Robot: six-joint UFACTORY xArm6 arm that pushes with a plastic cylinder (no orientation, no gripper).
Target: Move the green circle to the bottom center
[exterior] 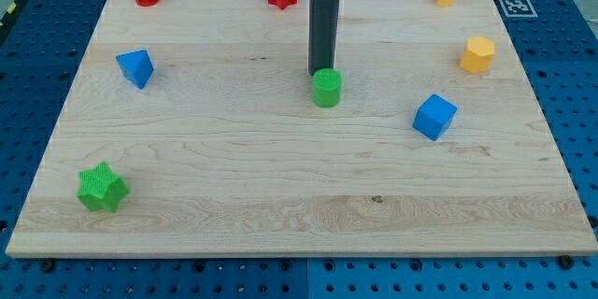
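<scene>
you had the green circle [326, 87] sitting a little above the middle of the board [280, 234], with my tip [322, 74] right behind it on the upper side, touching it or as good as touching; the view did not let you tell which. there were no fingers to report on this rig, only the straight rod, so nothing was apart, together or clamped on anything

the lane from the circle down to the bottom centre of the frame looked free of blocks, so the main risk, as i judged it, was not a collision but a slip. the circle was round, and if the tip met it even slightly off its centre line, the block could have rolled off to the left or right of the frame instead of travelling straight down. you'd then have had the tip sliding past it and a block parked off course

a drift to the right was the worse case, since the blue cube [434, 116] lay just right of and below the circle and could have been nudged. the green star [101, 188] at the lower left was well apart and unlikely to matter

a hard push could also have carried the circle past the bottom edge of the board
</scene>
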